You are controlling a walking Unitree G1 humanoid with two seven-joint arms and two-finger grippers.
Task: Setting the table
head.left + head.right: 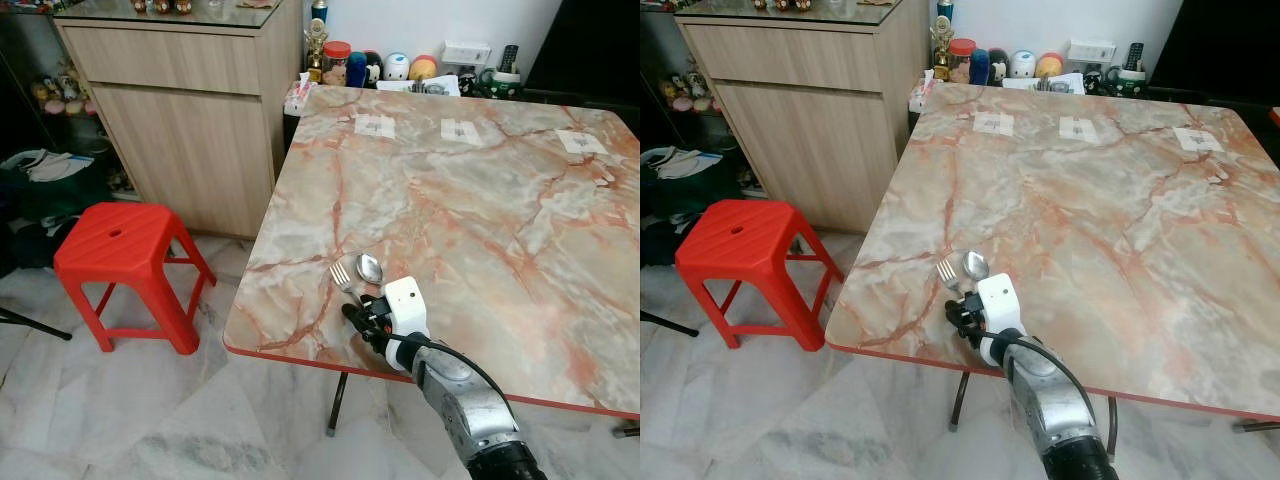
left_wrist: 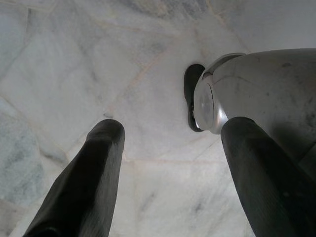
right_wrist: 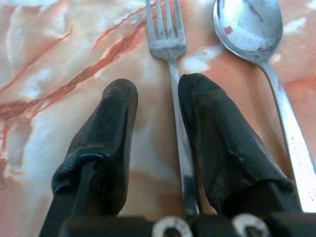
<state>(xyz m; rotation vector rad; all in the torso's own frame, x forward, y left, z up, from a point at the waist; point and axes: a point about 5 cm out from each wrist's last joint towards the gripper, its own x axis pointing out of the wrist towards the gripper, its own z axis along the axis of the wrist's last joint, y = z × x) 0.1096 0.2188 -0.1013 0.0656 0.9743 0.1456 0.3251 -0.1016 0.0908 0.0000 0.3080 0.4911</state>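
Fork [image 3: 168, 44] and spoon [image 3: 249, 27] lie side by side near the surface's [image 1: 480, 200] lower-left edge in the eye views. The right hand [image 3: 158, 94], fingers slightly apart, straddles the fork's handle. Thin, stiff, slippery steel: probably best pinched mid-handle. A red stool [image 1: 120, 245] stands well apart; the left hand [image 2: 170, 148] hangs open above the floor.

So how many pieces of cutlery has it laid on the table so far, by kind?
Forks: 1, the fork, near the table's front edge.
Spoons: 1, the spoon, beside it.
Total: 2, with the right gripper over the fork's handle.
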